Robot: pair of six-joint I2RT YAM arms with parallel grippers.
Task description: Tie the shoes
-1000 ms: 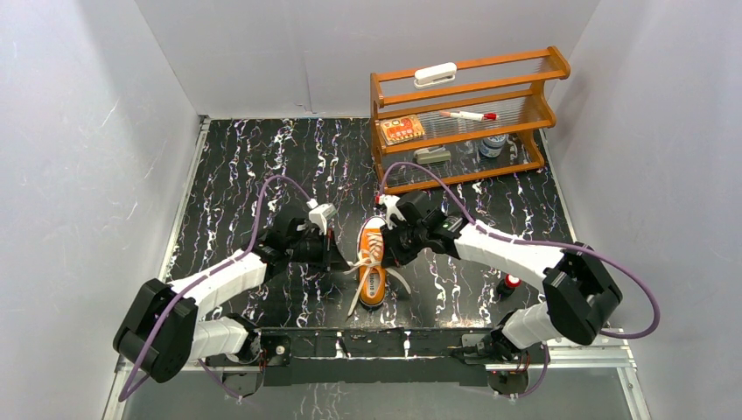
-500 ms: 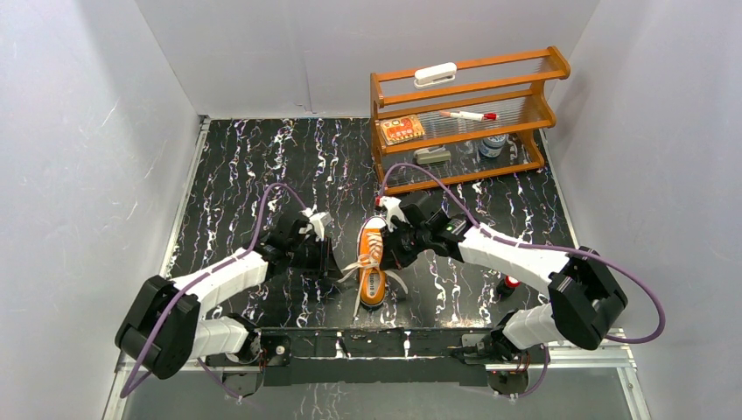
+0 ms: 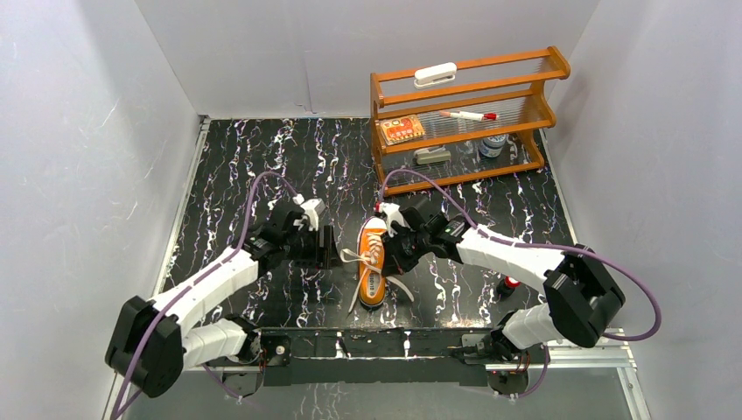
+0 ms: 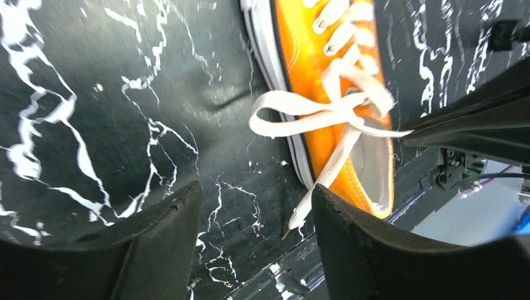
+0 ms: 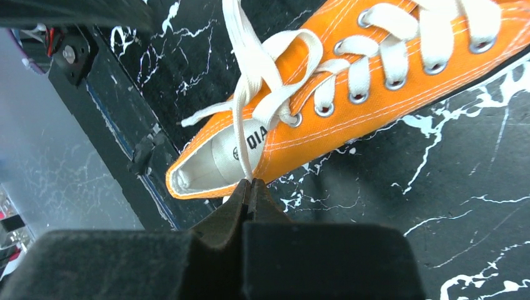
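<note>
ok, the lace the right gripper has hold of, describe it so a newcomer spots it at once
On the black marbled table, find the orange sneaker between the arms. One white lace strand runs straight from its top eyelets over the pale insole into the shut right gripper. The loop and the loose end on the other side lie slack; this one is taut and pinched.

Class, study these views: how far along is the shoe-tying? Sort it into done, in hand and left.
Done: the laces cross at the top of the sneaker, one loop lying out sideways. In hand: the right pincer is shut on a lace strand; the left pincer is open, empty. Left: no finished bow; ends lie loose.
</note>
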